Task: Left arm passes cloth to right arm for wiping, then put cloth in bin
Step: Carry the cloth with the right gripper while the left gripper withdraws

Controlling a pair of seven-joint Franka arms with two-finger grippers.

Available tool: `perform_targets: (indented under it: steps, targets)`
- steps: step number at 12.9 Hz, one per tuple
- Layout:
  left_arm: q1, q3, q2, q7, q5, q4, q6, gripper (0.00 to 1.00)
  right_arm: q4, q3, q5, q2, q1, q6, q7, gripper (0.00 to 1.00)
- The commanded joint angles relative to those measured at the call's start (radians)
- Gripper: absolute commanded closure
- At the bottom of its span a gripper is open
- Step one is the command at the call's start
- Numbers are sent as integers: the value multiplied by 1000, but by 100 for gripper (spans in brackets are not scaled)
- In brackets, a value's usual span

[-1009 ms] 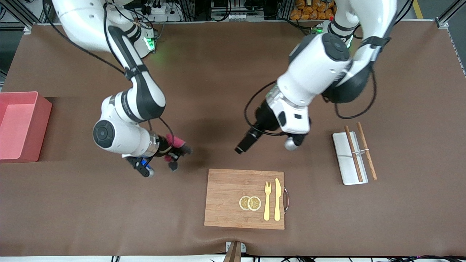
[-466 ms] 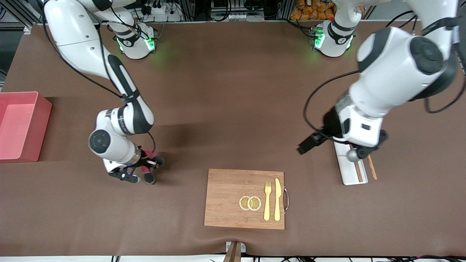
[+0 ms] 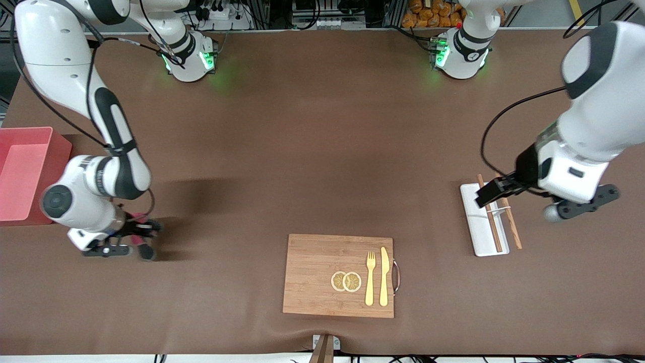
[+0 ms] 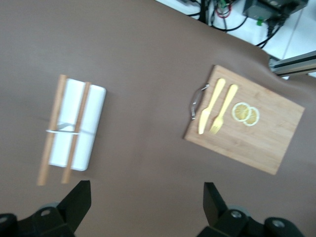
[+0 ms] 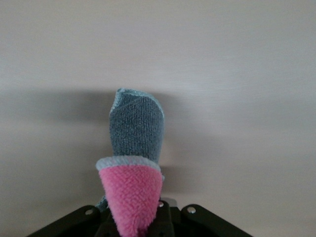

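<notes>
My right gripper (image 3: 142, 238) is shut on the cloth (image 3: 138, 218), low over the bare table between the pink bin (image 3: 28, 130) and the cutting board, close to the bin. In the right wrist view the cloth (image 5: 136, 163) sticks out from between the shut fingers, with its pink face near the gripper (image 5: 148, 223) and its grey face folded outward. My left gripper (image 3: 582, 204) is open and empty, up over the table beside the white tray. In the left wrist view its fingers (image 4: 74, 205) stand wide apart around the gripper's middle (image 4: 145, 207).
A wooden cutting board (image 3: 312, 252) with two lemon slices, a fork and a knife lies near the front edge. A white tray (image 3: 473, 206) with two chopsticks lies toward the left arm's end. Both also show in the left wrist view: board (image 4: 266, 138), tray (image 4: 91, 118).
My right arm has carried the cloth from near the table's middle toward the bin. My left arm has drawn back toward its own end, to beside the white tray.
</notes>
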Motion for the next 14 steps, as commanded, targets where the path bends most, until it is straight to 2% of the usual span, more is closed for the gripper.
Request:
perform_targets:
  steps: [1, 3, 4, 6, 7, 11, 14]
  targets:
    - [18, -2, -49, 20, 27, -21, -57, 0, 26, -67, -22, -28, -45, -3, -254, 100]
    - [28, 3, -66, 32, 28, -21, -80, 0, 57, -81, -24, -25, -112, -3, -424, 100]
    - [-5, 68, -95, 93, 27, -27, -80, 0, 62, -83, -33, -20, -136, 3, -477, 100]
    - [-129, 249, -136, 228, 10, -41, -106, 0, 62, -81, -44, 3, -147, 19, -484, 100]
    - [-139, 280, -156, 273, -2, -47, -141, 0, 57, -80, -35, 13, -140, 29, -461, 100]
    - [-130, 290, -242, 327, -7, -117, -166, 0, 25, -75, -34, 17, -3, 6, -155, 100]
    - [-128, 296, -284, 347, -7, -157, -166, 0, 25, -72, -28, 9, 126, -74, 102, 100]
